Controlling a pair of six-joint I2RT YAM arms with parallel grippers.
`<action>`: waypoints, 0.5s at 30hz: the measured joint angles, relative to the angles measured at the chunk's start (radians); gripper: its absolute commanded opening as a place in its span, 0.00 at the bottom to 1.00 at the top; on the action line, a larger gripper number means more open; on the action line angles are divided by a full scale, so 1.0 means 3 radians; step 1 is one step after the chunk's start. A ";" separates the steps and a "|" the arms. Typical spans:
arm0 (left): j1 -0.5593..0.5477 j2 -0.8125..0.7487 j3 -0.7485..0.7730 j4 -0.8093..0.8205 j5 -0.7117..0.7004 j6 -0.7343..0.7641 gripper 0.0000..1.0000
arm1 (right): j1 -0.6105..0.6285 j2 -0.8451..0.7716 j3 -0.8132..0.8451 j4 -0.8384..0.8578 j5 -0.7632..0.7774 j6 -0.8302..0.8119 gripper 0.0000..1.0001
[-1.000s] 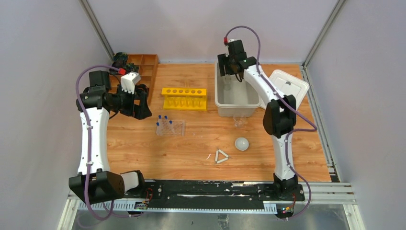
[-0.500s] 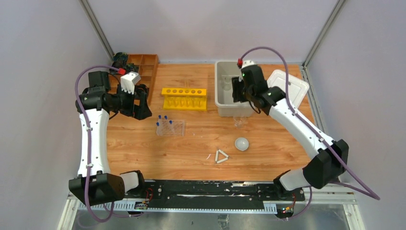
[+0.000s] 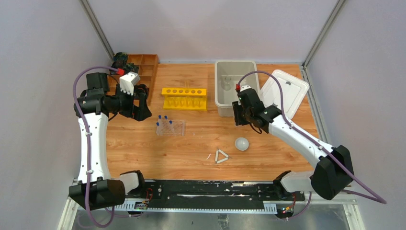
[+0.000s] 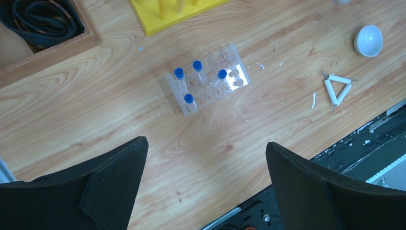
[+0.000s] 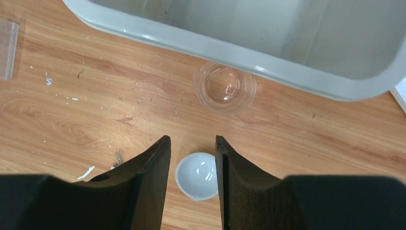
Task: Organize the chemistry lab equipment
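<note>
Up top, fixed high at the near side, looking down from afar on the whole table [image 3: 191,143]. Over on the left wrist, gazing down from well up past the left pincer [image 4: 206,143], clear plastic tube rack [image 4: 208,79] ahead of it. On the right wrist, much lower, small clear glass beaker [image 5: 225,88] just ahead of the right pincer [image 5: 192,139]. Shared by all three: white round dish [image 5: 198,175].

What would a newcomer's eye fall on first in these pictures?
The bright yellow plastic tube rack stands out at the far middle of the wooden table, with the grey plastic bin on its right. In front of the bin, the right gripper is closing, still empty, close to the small clear glass beaker and the small white round dish. Left of centre, the clear plastic rack holds four blue-capped tubes.
</note>
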 measured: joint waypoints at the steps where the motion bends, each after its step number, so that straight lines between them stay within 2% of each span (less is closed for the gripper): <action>1: 0.0000 0.0000 0.0000 0.0001 -0.0001 0.0000 1.00 | 0.0000 0.0036 0.0000 0.0038 -0.0005 -0.0011 0.40; 15: 0.0000 0.0001 0.0000 0.0000 -0.0003 0.0000 1.00 | 0.0000 0.0688 0.0145 0.0223 -0.0009 -0.0253 0.42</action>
